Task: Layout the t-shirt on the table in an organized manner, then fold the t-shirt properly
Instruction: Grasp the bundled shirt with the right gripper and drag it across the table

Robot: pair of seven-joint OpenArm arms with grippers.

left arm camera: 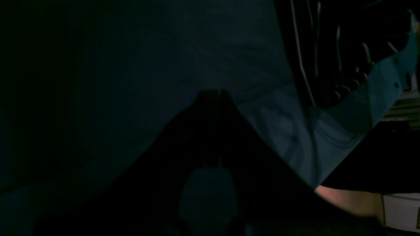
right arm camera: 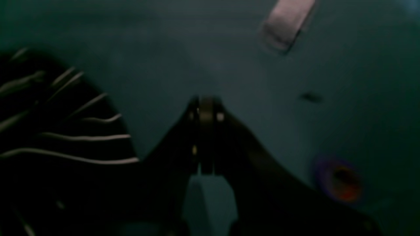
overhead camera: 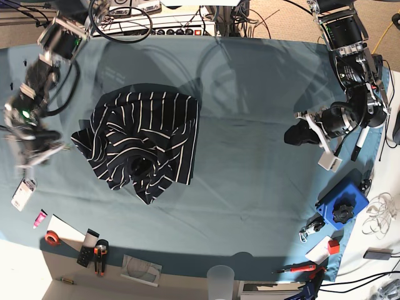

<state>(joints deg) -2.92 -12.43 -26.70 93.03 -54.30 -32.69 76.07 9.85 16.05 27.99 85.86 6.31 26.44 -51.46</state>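
Both arms' fingers pressed together, L [left arm camera: 213,95] & R [right arm camera: 206,103]; striped t-shirt [overhead camera: 140,144] crumpled on teal table [overhead camera: 250,125].

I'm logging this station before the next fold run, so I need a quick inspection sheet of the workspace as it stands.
Surface: table covered in teal cloth, mostly bare on its right half.
Job's things: t-shirt lies crumpled left of centre, not spread flat, not folded.
Clutter: blue block, clear cup, red tape roll and small hand tools along the near edge.
Grippers: left gripper and right gripper both look shut and empty, each off to a side of the shirt and apart from it.
Cables: bundle behind the far edge; loose wire at right.
Surroundings: wooden floor beyond the table.
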